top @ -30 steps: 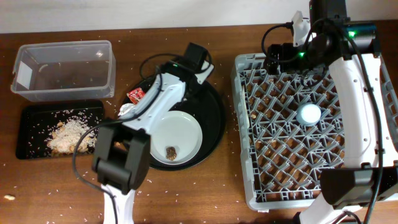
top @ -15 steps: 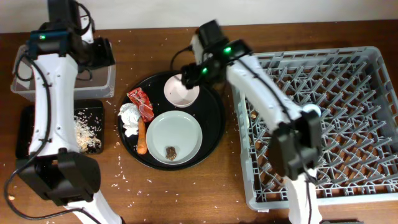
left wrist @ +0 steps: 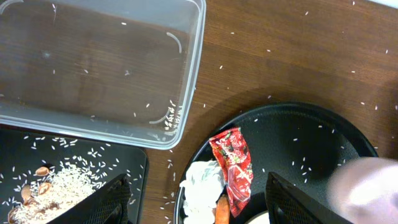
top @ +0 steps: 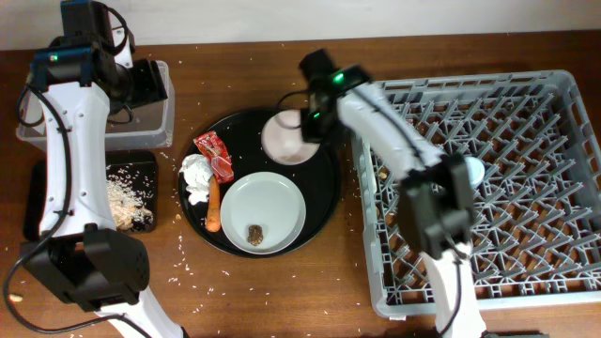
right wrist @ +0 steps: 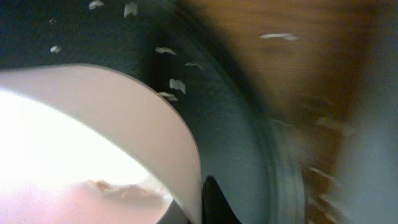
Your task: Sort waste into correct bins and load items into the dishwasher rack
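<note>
On the round black tray (top: 324, 188), my right gripper (top: 309, 126) is shut on the right rim of the cream-white bowl (top: 285, 137), which looks tipped and blurred. The wrist view shows that rim (right wrist: 124, 124) pinched at my gripper (right wrist: 199, 202). My left gripper (left wrist: 205, 205) hangs open and empty above the tub's right end (top: 141, 84). Below it lie the red wrapper (left wrist: 233, 165), white tissue (left wrist: 202, 183) and carrot (left wrist: 222, 211). The grey plate (top: 266, 208) carries a brown lump (top: 256, 230). A light blue cup (top: 474, 170) sits in the grey rack (top: 526, 122).
The clear tub (left wrist: 99, 62) stands at the back left. In front of it the shallow black tray (top: 56, 178) holds beige scraps (top: 120, 202). Rice grains are scattered over the wooden table. The right arm crosses the rack's left side.
My right gripper has shut on the bowl's rim and the bowl has tipped from where it sat. The left gripper has opened and now hangs by the tub.
</note>
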Tool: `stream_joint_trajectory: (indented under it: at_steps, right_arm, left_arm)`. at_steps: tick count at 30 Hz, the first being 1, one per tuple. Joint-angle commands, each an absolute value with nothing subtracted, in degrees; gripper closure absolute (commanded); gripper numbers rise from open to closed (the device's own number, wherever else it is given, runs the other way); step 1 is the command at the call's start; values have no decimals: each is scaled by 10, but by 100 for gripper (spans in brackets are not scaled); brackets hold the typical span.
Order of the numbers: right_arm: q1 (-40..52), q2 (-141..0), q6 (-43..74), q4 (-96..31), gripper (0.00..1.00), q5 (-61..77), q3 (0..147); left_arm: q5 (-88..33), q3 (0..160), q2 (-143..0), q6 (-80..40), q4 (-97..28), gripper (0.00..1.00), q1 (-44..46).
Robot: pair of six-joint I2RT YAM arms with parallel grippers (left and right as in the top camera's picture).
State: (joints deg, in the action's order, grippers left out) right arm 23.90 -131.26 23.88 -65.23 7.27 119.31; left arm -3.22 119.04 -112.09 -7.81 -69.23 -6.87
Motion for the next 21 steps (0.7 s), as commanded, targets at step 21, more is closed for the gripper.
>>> stream_joint_trajectory:
  at_steps: [21]
  right_arm:
    - [204,-1290,176,-802,85,-647,1146]
  left_arm:
    - [-6,1189,-1126,-81,-648,31,-70]
